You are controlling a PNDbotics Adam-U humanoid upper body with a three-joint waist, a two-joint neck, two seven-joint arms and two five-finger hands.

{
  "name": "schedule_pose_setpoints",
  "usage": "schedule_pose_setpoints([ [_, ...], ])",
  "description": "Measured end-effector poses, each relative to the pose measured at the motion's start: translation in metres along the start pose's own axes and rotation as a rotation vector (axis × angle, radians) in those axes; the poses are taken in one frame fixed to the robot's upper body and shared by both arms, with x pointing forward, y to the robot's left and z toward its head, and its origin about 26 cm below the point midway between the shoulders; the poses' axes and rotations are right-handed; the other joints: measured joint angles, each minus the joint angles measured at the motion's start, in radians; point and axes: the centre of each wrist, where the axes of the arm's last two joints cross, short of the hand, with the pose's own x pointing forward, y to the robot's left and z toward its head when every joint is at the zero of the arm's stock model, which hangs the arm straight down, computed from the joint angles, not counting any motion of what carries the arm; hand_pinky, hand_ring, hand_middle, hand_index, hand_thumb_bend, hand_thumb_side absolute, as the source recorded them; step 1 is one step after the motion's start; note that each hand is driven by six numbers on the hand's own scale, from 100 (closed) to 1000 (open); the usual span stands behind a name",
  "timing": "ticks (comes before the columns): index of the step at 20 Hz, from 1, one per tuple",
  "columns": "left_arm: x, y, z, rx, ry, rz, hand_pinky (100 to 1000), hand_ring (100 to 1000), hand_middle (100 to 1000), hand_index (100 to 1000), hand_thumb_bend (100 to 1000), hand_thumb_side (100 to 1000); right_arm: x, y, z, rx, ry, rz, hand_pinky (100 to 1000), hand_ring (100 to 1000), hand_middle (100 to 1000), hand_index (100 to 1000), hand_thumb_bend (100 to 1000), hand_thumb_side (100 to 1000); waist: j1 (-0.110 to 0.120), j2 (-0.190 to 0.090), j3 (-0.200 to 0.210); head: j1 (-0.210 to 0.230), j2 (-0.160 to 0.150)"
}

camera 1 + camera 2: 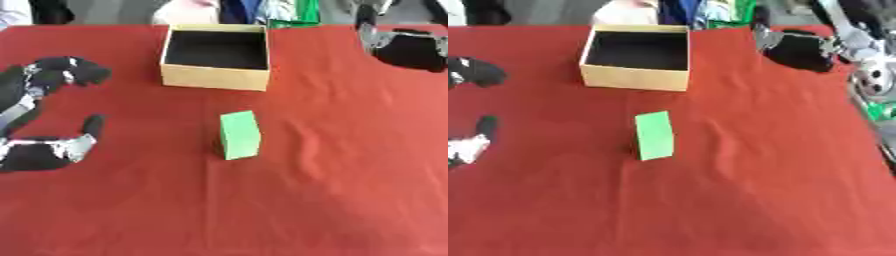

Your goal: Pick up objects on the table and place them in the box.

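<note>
Before you lies a table draped in wrinkled red cloth, carrying an open tan cardboard box with a black interior toward its far edge and an upright green rectangular block near its middle.

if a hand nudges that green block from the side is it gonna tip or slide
The green block stands upright on a narrow base, so a high nudge would probably tip it. The red cloth looks wrinkled, likely resisting sliding. Its flat faces suggest it won't roll.

Red cloth-covered table (faintly creased), blurred coloured shapes along its far edge
</note>
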Motion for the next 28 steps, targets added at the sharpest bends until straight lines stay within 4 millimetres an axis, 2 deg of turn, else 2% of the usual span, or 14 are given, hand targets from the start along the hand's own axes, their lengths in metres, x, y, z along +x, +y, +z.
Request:
schedule_pose_setpoints([
  [2,-0.002,-0.003,0.006,0.039,0.032,0.026,676,726,765,901,100,421,0.005,-0.001,-0.002,0.042,-0.002,0.004,874,876,852,924,100,681,0.0,0.0,0.002,-0.003,0.0],
  [5,-0.004,-0.006,0.013,0.095,0.083,0.059,675,725,770,905,100,443,0.012,-0.001,-0.004,0.112,-0.005,-0.003,880,876,850,926,100,748,0.0,0.0,0.007,-0.004,0.0],
  [8,-0.006,-0.007,0.018,0.158,0.128,0.092,675,725,774,908,100,468,0.016,-0.001,-0.005,0.19,-0.014,-0.018,884,870,847,939,100,702,0.0,0.0,0.008,-0.004,0.0],
  [9,-0.007,-0.006,0.019,0.177,0.141,0.101,676,725,777,909,100,483,0.017,-0.001,-0.005,0.214,-0.019,-0.022,888,874,852,948,100,637,0.0,0.0,0.009,-0.004,0.0],
  [13,-0.008,-0.006,0.022,0.242,0.185,0.139,674,721,782,911,100,517,0.021,-0.002,-0.006,0.293,-0.058,-0.023,899,893,862,973,100,535,0.0,0.0,0.011,-0.003,0.0],
  [16,-0.01,-0.005,0.024,0.301,0.213,0.175,677,721,784,911,100,524,0.025,-0.001,-0.007,0.339,-0.088,-0.023,906,900,869,986,100,528,0.0,0.0,0.012,-0.002,0.0],
  [19,-0.011,-0.004,0.026,0.35,0.238,0.2,675,719,784,912,100,528,0.028,0.001,-0.007,0.379,-0.11,-0.02,912,909,867,993,100,605,-0.001,0.0,0.013,-0.002,0.0],
  [21,-0.012,-0.004,0.027,0.37,0.251,0.208,673,719,785,912,100,529,0.032,0.002,-0.008,0.4,-0.127,-0.022,913,914,867,991,100,617,-0.001,0.0,0.014,-0.002,0.0],
  [25,-0.012,-0.003,0.028,0.39,0.27,0.216,670,716,785,912,100,532,0.038,0.008,-0.008,0.437,-0.151,-0.031,927,934,893,1000,100,602,-0.006,0.001,0.014,-0.002,0.0],
  [28,-0.013,-0.003,0.028,0.406,0.286,0.221,667,714,785,912,100,540,0.044,0.013,-0.007,0.476,-0.177,-0.033,944,948,905,1000,100,558,-0.007,0.001,0.014,-0.002,0.0],
])
